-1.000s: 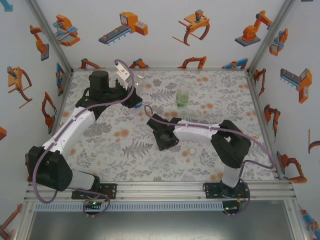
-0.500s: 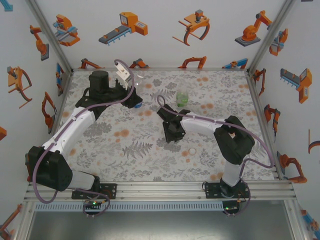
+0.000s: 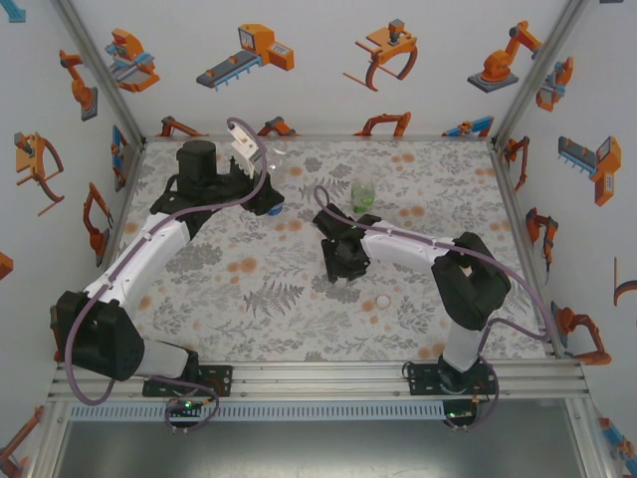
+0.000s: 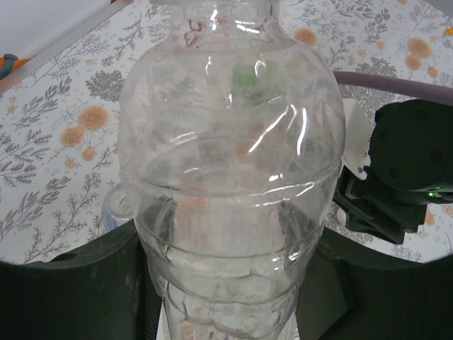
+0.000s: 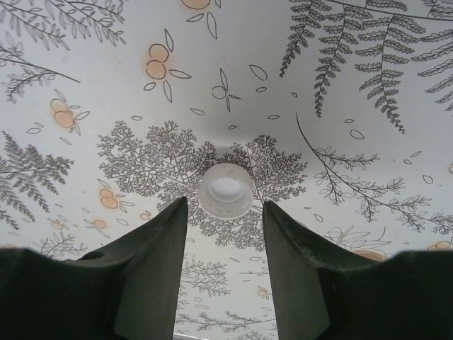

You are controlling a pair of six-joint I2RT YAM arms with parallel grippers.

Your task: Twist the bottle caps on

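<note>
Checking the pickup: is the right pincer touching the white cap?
Apart. The right wrist view shows patterned table on both sides of the cap, between it and the right pincer's fingers.

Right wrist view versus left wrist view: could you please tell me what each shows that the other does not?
Right wrist view: a white bottle cap lying on the surface just beyond the open right gripper. Left wrist view: the clear bottle close up, a green bottle glimpsed through it, and the right arm beside it. Both: the floral table surface.
</note>
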